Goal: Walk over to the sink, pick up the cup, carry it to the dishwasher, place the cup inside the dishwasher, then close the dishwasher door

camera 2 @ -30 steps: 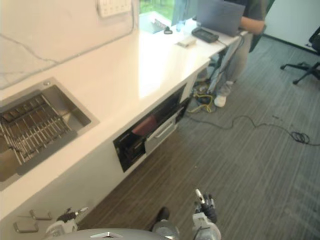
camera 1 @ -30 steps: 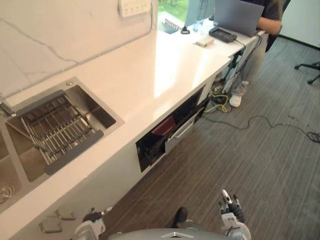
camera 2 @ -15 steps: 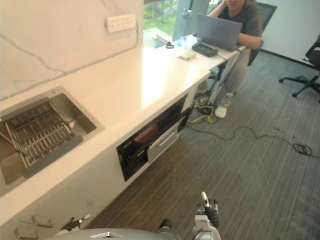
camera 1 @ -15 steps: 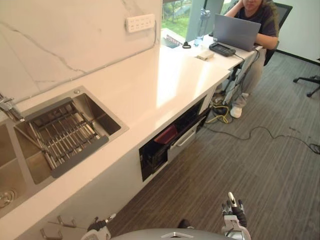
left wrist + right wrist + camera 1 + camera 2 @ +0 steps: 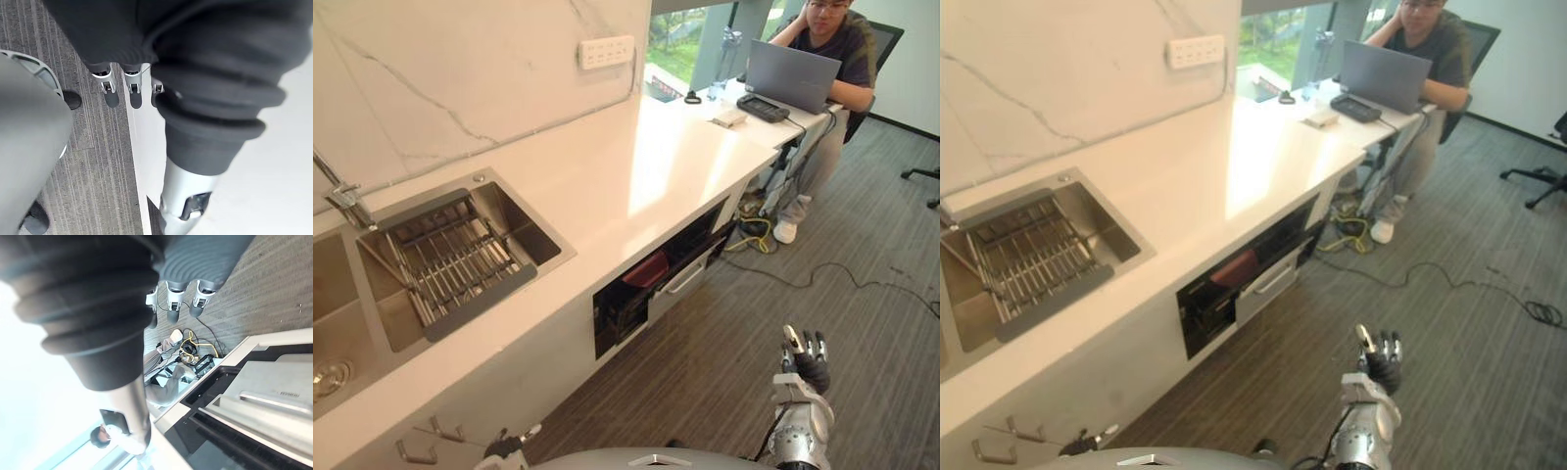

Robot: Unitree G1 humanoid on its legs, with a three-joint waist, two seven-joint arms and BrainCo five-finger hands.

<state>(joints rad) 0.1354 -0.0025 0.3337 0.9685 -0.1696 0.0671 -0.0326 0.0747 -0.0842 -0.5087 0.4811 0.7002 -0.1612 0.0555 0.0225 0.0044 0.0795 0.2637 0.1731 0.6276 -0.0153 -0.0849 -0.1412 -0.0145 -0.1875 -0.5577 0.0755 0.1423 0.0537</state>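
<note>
Steel sink [image 5: 530,233] — wire rack [image 5: 450,260] inside.

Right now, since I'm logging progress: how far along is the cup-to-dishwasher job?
Done: nothing certain; a red thing lies in the dishwasher, but I cannot tell whether it is the cup. In hand: nothing; the left hand and right hand hang open above the floor. Left: the dishwasher door stands ajar, so at least closing it remains.
</note>
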